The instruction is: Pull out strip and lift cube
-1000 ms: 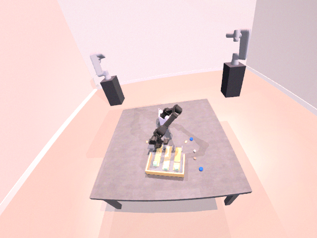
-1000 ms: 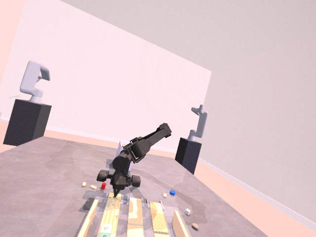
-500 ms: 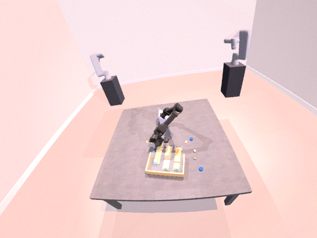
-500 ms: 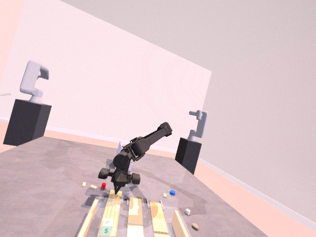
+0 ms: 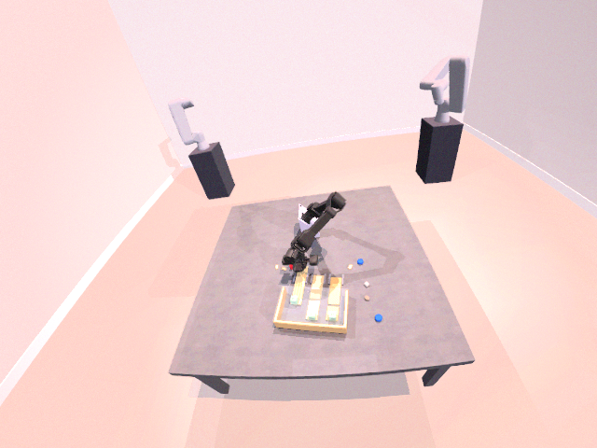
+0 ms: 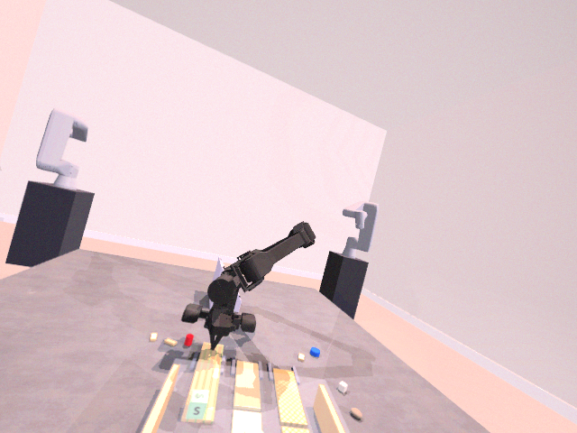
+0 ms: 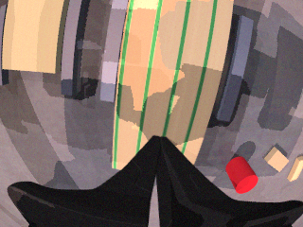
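End effector [image 5: 299, 269] [image 6: 213, 347] [image 7: 158, 143] pressed together, I have its tips at the far end of the left, green-lined strip [image 5: 299, 287] [image 6: 207, 373] [image 7: 170, 43]; the S-labelled cube [image 5: 294, 300] [image 6: 196, 410] sits toward that strip's near end.

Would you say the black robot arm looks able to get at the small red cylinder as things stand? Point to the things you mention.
Probably yes: the red cylinder [image 5: 291, 266] [image 6: 188, 340] [image 7: 241, 175] lies in the open just beside the gripper [image 5: 299, 270] [image 6: 213, 348] [image 7: 160, 137], with nothing seen between them, though the shut fingers would have to lift and open.
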Robot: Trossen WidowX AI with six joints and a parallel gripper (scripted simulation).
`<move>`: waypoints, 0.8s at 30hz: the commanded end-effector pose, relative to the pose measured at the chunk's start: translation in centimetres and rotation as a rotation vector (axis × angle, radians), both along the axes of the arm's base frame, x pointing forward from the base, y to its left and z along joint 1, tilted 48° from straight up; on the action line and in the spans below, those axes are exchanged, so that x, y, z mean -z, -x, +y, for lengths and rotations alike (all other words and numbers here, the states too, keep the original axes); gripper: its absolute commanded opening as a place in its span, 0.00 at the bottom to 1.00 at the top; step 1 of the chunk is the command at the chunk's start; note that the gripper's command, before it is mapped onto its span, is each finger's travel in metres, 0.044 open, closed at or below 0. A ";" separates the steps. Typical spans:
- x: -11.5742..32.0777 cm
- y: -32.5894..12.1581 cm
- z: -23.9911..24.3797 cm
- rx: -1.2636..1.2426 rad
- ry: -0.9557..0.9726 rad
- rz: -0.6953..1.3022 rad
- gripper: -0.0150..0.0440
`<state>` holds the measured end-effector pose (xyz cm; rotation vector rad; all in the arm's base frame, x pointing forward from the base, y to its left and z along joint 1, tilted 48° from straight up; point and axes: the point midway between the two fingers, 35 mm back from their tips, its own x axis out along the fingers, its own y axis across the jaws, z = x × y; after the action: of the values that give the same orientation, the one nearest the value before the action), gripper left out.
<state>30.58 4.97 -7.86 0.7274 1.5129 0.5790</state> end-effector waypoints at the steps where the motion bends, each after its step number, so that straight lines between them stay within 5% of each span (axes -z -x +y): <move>1: 0.1 1.3 0.5 -0.016 0.002 0.014 0.25; 24: -0.1 4.7 0.7 -0.016 0.002 0.016 0.25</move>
<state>27.15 5.17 -7.58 0.7290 1.5129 0.5773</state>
